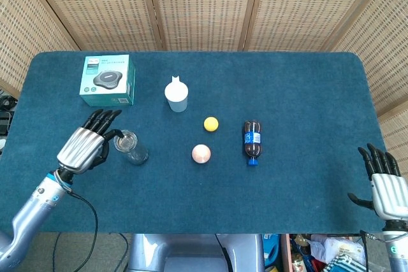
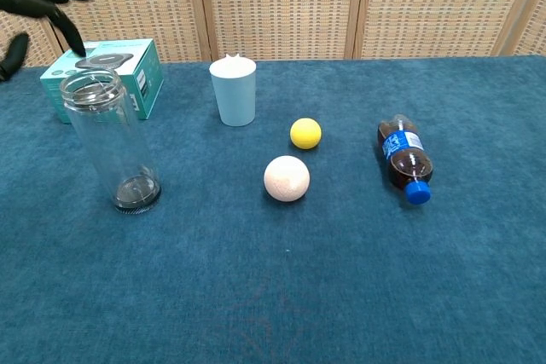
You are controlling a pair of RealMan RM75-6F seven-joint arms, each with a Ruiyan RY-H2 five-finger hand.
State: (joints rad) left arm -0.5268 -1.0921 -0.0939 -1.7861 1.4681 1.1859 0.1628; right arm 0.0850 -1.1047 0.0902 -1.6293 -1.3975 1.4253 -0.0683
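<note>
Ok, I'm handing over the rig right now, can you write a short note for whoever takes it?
Left hand: open, holding nothing, just left of the jar, fingers apart from its rim.
Right hand: open, idle at the table's near right edge.
Jar stands upright and empty, no lid, in front of the teal box.
Cup, yellow ball and pink ball mid-table; cola bottle lies on its side.
Done: jar let go.
Left: likely just drawing the hand back.

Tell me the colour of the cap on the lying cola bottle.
Blue cap, clearest in the chest view.
</note>
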